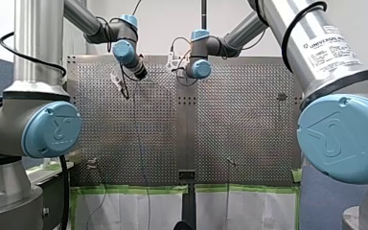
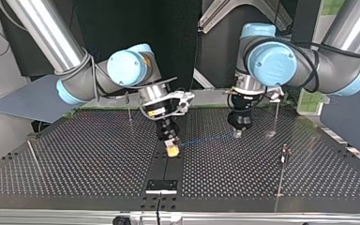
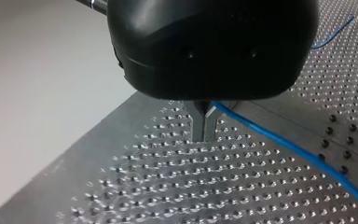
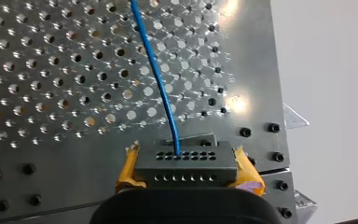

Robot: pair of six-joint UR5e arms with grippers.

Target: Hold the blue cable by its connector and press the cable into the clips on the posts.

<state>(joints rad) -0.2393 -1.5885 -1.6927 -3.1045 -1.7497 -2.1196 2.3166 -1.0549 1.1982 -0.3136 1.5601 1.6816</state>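
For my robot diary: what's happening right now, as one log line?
right claw: shut on connector | left claw: shut on blue cable | posts: cable not clipped yet

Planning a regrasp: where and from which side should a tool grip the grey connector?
Pinch the grey connector across its two short ends, where my right tool's yellow pads sit. Come from behind, opposite the face the blue cable leaves, likely keeping it free.

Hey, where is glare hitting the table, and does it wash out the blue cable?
Right wrist view: bright glare patches on the table beside the blue cable, which reads plainly up to the connector in my right pincer. Left wrist view: only soft glints on hole rims. Top view: no glare, cable faint.
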